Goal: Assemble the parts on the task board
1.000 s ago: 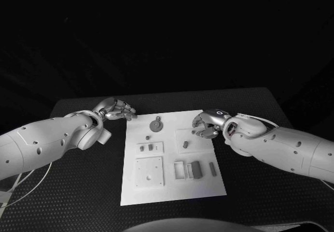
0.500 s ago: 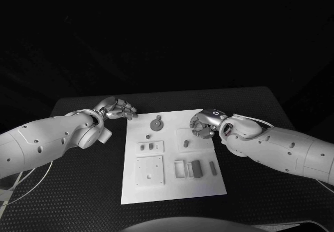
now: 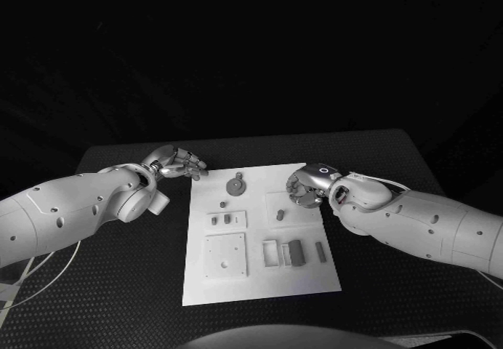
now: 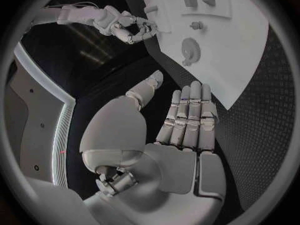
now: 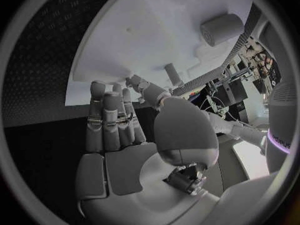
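White task board point(image 3: 262, 280) lies mid-tabletop point(image 3: 126, 291), its small parts point(image 3: 294, 252) resting on it. Your left robot hand point(image 3: 176, 163) hovers released by its far left corner. Your right robot hand point(image 3: 307, 186) hangs empty, fingers apart, over the far right edge.

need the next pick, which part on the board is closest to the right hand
The small upright part just below the right hand; the round part and the rest lie farther off.

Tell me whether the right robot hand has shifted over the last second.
Yes. The right robot hand has crept leftward and slightly away from the robot, further over the task board's right edge.
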Controlling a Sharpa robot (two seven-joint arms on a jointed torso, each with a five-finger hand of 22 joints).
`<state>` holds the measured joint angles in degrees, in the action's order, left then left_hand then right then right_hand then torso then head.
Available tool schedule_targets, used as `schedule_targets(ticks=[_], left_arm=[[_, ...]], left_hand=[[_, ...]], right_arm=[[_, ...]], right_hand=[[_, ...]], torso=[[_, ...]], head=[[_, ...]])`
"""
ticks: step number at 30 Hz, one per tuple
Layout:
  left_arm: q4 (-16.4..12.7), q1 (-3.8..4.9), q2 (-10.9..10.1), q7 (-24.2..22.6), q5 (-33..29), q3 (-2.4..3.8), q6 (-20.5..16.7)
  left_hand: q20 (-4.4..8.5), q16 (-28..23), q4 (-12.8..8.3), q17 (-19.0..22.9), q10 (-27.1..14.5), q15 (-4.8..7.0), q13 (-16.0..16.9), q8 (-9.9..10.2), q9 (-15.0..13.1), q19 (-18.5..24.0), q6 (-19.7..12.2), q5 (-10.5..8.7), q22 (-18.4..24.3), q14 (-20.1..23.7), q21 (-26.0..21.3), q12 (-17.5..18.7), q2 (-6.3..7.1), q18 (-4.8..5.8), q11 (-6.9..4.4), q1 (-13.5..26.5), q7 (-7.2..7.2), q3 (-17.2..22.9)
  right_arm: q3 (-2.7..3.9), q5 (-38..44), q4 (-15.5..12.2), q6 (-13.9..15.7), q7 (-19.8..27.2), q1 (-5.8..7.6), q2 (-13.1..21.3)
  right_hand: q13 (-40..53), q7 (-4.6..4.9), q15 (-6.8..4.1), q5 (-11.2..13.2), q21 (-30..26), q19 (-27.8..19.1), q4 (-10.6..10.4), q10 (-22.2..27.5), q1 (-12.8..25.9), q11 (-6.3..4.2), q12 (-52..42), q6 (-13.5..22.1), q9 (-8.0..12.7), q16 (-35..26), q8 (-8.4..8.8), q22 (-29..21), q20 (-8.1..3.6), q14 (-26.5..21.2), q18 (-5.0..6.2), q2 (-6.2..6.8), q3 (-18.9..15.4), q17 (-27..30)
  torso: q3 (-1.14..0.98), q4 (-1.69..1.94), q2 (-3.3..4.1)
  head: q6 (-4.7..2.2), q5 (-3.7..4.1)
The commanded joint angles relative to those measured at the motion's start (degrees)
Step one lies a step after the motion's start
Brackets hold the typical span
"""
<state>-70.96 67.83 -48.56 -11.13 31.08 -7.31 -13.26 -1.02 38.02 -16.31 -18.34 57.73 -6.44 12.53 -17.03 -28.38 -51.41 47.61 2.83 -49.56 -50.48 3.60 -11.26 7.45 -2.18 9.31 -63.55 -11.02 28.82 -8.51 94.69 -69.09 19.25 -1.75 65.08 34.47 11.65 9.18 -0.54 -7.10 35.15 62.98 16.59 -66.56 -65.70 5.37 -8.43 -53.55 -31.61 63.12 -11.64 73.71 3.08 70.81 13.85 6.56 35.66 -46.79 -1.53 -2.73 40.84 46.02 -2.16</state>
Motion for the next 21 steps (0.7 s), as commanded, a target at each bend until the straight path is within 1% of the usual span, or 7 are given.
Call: schedule_targets(ticks=[1,6,10,14,21], left_arm=[[-0.1,0.06,0.08,-0.03,-2.3,0.05,1.85],[-0.08,0.06,0.11,-0.25,-2.3,0.05,2.09],[-0.1,0.06,0.17,-0.31,-2.24,0.05,2.11],[-0.08,0.06,0.17,-0.31,-2.2,0.05,2.15],[-0.04,0.06,0.16,-0.22,-2.19,0.05,2.49]], left_hand=[[0.0,-0.36,0.04,-0.09,-0.52,-0.09,-0.07,-0.02,0.05,-0.28,-0.44,0.02,0.1,-0.3,0.16,-0.31,-0.42,0.69,-0.08,0.04,-0.01,-0.4],[-0.04,-0.61,-0.03,-0.25,-0.62,-0.15,-0.15,-0.04,0.06,-0.16,-0.47,0.03,0.34,-0.17,0.12,-0.36,-0.47,0.73,-0.05,-0.03,-0.02,-0.47],[-0.05,-0.72,-0.04,-0.33,-0.66,-0.18,-0.18,-0.06,0.05,-0.11,-0.47,0.03,0.45,-0.11,0.11,-0.39,-0.49,0.76,-0.04,-0.07,-0.02,-0.5],[-0.07,-0.82,-0.05,-0.41,-0.69,-0.21,-0.21,-0.08,0.05,-0.07,-0.47,0.03,0.56,-0.06,0.11,-0.42,-0.52,0.77,-0.04,-0.11,-0.02,-0.53],[-0.09,-0.92,-0.06,-0.51,-0.73,-0.23,-0.25,-0.09,0.05,-0.02,-0.48,0.02,0.68,-0.02,0.12,-0.45,-0.52,0.79,-0.03,-0.15,-0.02,-0.57]], right_arm=[[-0.26,2.11,0.13,-0.6,-0.97,-0.17,-0.03],[-0.4,2.26,0.27,-0.53,-0.94,-0.24,-0.35],[-0.42,2.36,0.19,-0.55,-0.98,-0.29,-0.43],[-0.45,2.47,0.12,-0.59,-0.96,-0.34,-0.43],[-0.51,2.93,0.11,-0.9,-1.02,-0.41,-0.46]], right_hand=[[0.07,0.04,-0.4,-0.15,-0.39,0.37,-0.04,-0.43,-0.45,0.12,0.0,-0.4,0.13,0.21,-0.3,0.11,-0.06,0.1,1.15,-0.16,-0.36,-0.11],[0.34,-0.12,-0.68,-0.15,-0.41,0.53,-0.05,-1.45,-0.44,-0.18,-0.07,-0.79,0.28,0.19,-0.56,0.26,-0.12,0.28,1.15,-0.26,-0.4,-0.26],[0.56,-0.21,-0.85,-0.15,-0.44,0.64,-0.07,-2.03,-0.37,-0.36,-0.11,-1.03,0.38,0.15,-0.72,0.35,-0.15,0.39,1.15,-0.36,-0.43,-0.35],[1.09,-0.54,-1.26,-0.15,-0.46,0.87,-0.06,-3.24,-0.31,-0.78,-0.26,-1.79,0.46,0.1,-1.19,0.53,-0.25,0.63,1.15,-0.54,-0.48,-0.53],[2.42,-1.39,-2.12,-0.15,-0.21,1.7,-0.02,-5.63,-0.36,-1.7,-0.72,-3.71,0.26,0.46,-2.39,1.04,-0.61,1.38,1.15,-0.99,-0.62,-1.15]], torso=[[-0.02,-0.01,0.01],[-0.04,-0.08,0.0],[-0.05,-0.07,0.01],[-0.03,-0.01,0.0],[-0.04,-0.06,0.0]], head=[[0.09,-0.06],[0.19,-0.15],[0.21,-0.17],[0.26,-0.12],[0.27,-0.1]])
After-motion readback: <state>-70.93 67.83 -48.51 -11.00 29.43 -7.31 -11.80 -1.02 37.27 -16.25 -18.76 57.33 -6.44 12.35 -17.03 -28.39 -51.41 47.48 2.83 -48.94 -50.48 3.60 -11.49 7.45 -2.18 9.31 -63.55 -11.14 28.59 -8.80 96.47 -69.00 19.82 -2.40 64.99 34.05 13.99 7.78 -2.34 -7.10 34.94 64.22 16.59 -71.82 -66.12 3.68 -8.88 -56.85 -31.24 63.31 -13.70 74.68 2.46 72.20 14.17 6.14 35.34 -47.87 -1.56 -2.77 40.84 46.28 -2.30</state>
